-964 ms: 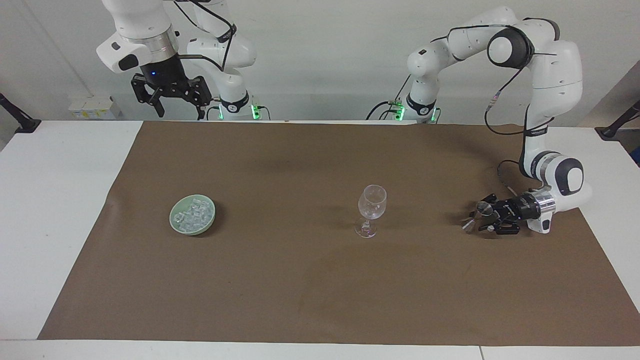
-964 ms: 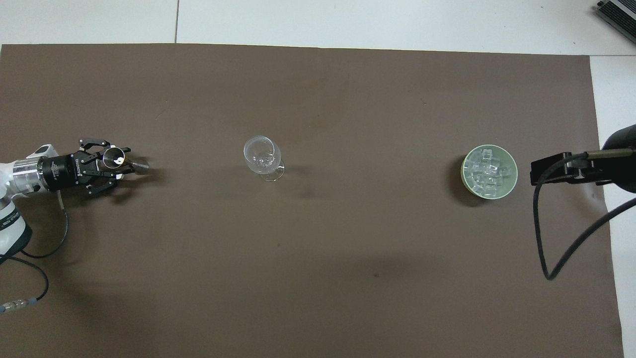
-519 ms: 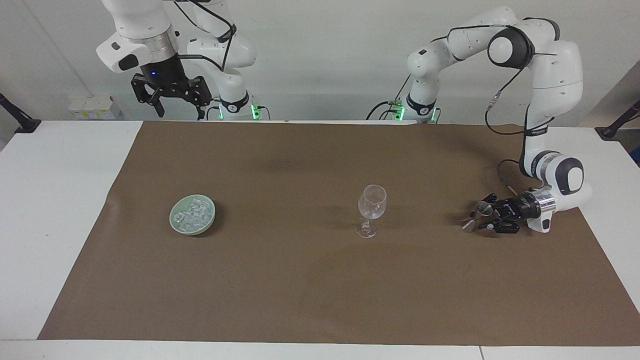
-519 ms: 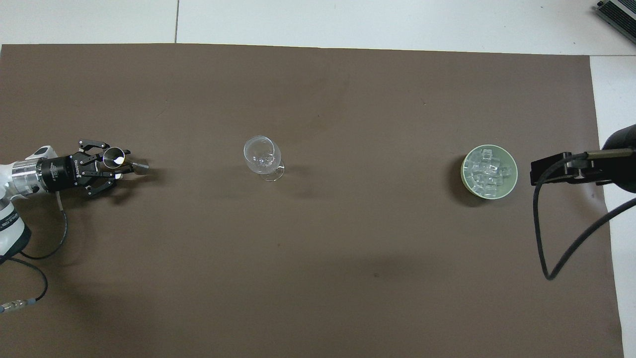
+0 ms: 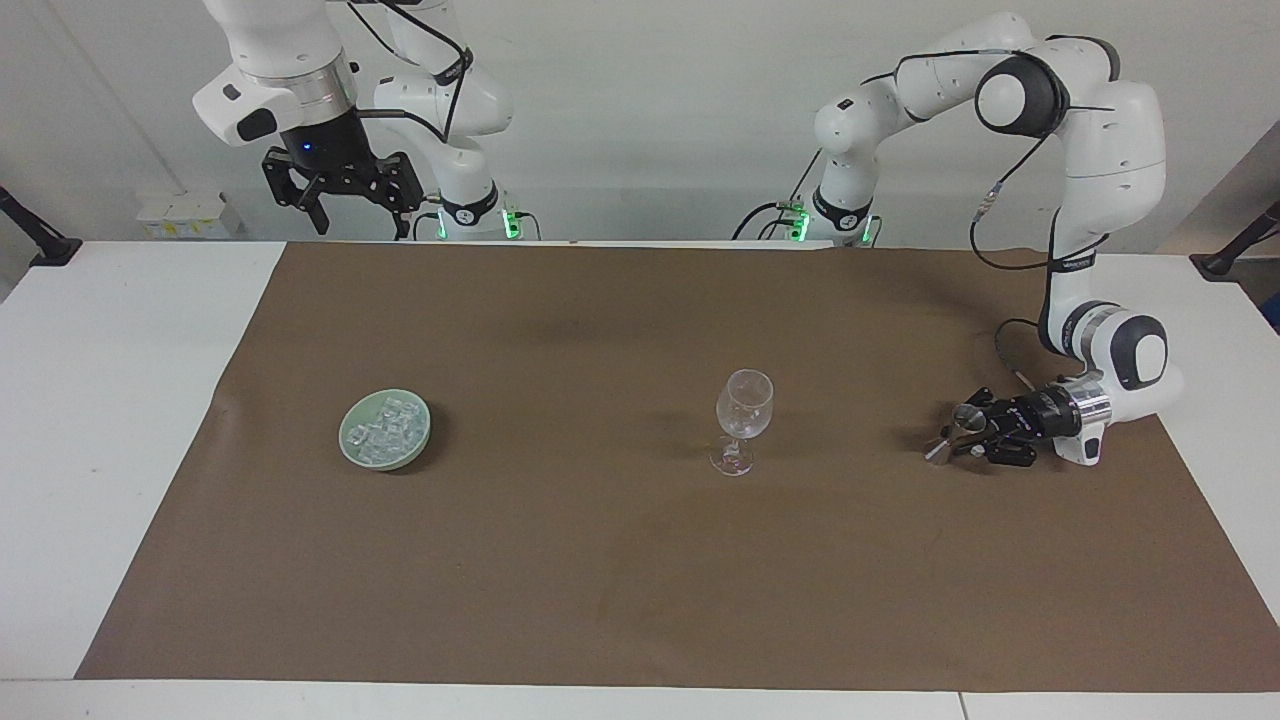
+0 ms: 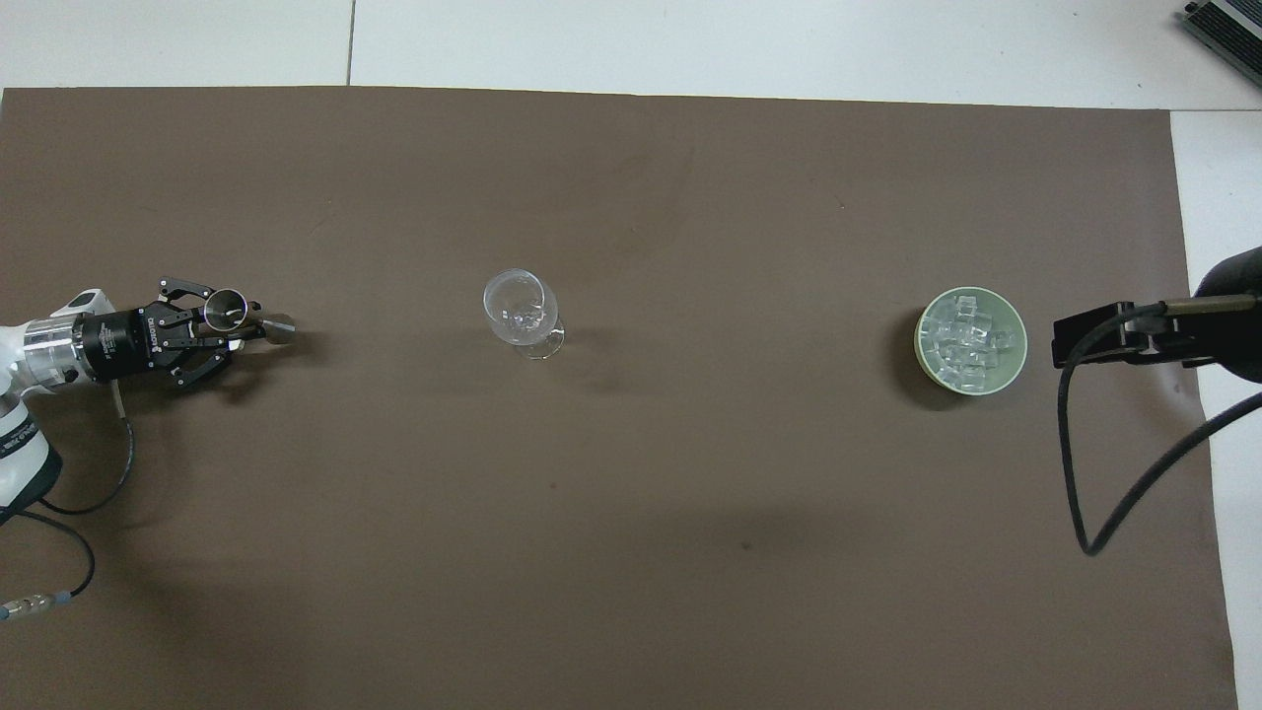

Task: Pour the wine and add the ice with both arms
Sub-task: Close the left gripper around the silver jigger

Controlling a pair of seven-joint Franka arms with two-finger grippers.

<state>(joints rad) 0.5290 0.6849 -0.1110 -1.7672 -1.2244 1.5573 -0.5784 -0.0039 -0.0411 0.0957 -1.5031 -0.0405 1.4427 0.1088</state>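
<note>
Ice [image 5: 385, 433]: a heap of small clear glassy cubes, filling a pale green bowl [image 5: 417, 449] at centre left of the facing view, centre right of the overhead view [image 6: 970, 342].
Wine glass [image 5: 744, 409]: clear, stemmed, upright on the brown mat [image 5: 640, 580], mid-frame in both views; whether it holds anything is hard to tell.
Left gripper [image 5: 968, 432]: low at centre right of the facing view, lying sideways just above the mat, fingers closing around a small shiny metal cup [image 6: 227, 310] with a round base.
Cup detail: its shape below the rim is only partly hidden by the fingers.
Right gripper [image 5: 340, 195]: raised at upper left of the facing view, fingers spread apart, nothing between them; arm waiting.
Cut off: in the overhead view only the right arm's dark wrist and cable show at the right edge.
Writing: a white mark on the left gripper's body, too small to read.
</note>
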